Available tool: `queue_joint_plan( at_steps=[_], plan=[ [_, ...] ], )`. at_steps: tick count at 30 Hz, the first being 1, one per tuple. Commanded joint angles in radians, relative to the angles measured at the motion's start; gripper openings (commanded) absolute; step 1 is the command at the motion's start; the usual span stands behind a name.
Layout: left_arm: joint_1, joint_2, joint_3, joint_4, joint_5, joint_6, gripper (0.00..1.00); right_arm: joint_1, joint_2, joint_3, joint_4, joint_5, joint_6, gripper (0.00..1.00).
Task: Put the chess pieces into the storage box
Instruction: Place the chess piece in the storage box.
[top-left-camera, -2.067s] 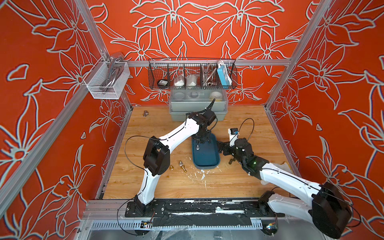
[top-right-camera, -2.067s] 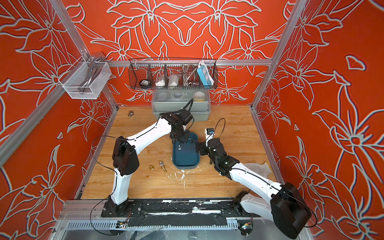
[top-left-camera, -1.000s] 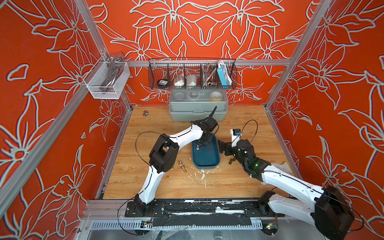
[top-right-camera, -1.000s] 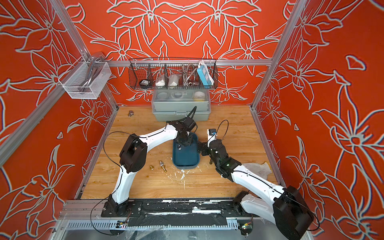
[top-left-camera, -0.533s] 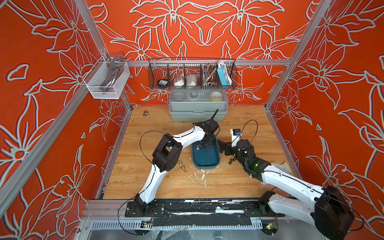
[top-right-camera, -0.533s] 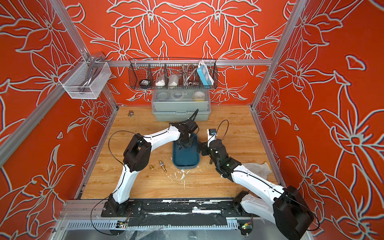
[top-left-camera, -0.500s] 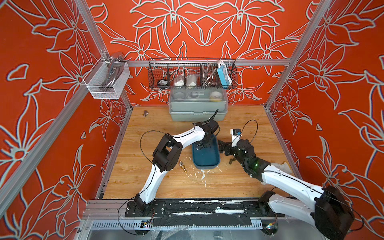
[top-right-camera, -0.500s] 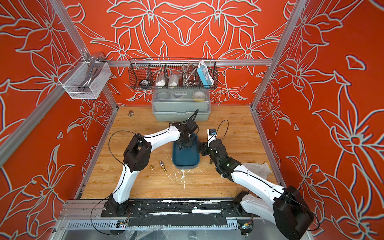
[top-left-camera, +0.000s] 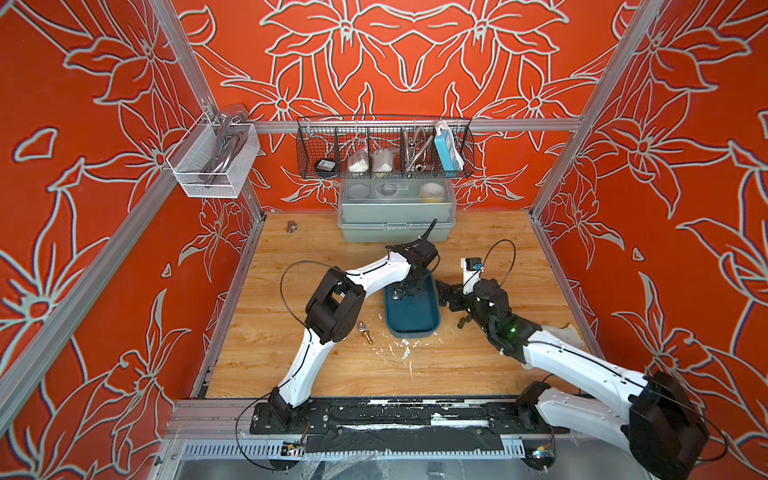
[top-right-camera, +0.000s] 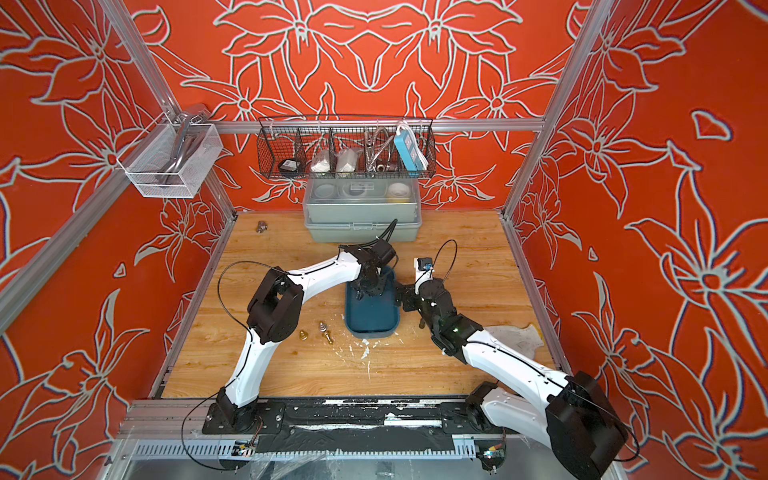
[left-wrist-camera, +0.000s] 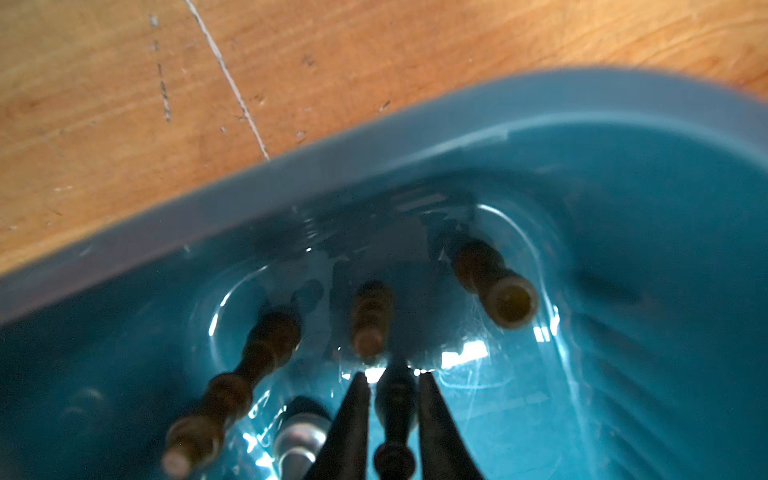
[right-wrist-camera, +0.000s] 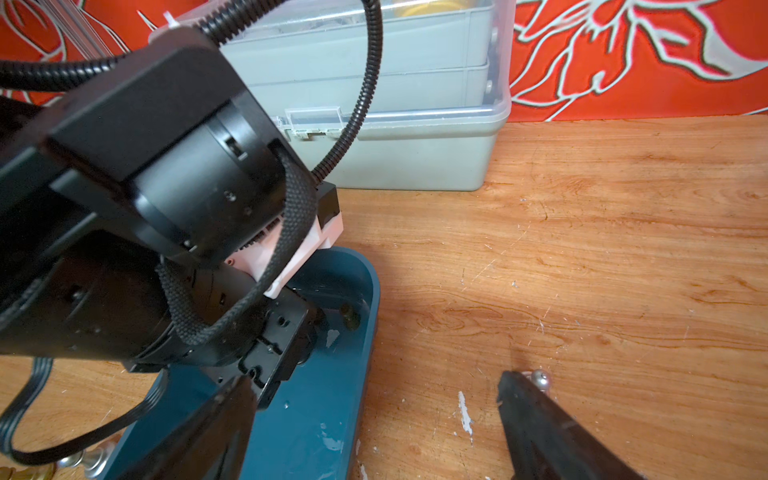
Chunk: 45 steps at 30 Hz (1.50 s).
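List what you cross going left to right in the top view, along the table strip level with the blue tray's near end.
Left arm's elbow → small gold chess piece → silver chess piece → storage box → right arm → pale scrap.

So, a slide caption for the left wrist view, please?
Left gripper straddling a dark chess piece inside the storage box.

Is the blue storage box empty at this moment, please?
No: the left wrist view shows several chess pieces lying on the floor of the storage box.
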Motion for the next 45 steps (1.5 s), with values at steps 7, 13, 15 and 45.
queue_joint_plan(
  at_steps=[7,13,15,45],
  plan=[
    [-0.011,0.011,0.025,-0.030,-0.006,0.003,0.28,-0.008,0.004,-0.014,0.024,-0.009,0.004,0.96],
    [-0.014,-0.014,0.030,-0.034,0.003,0.004,0.37,-0.008,0.004,-0.015,0.024,-0.011,0.004,0.96],
    [-0.014,-0.030,0.025,-0.030,0.010,0.001,0.38,-0.007,0.006,-0.013,0.020,-0.010,0.004,0.96],
    [-0.014,-0.765,-0.533,0.378,0.146,0.058,0.53,-0.205,0.110,0.440,-0.691,-0.095,0.115,0.95]
  ],
)
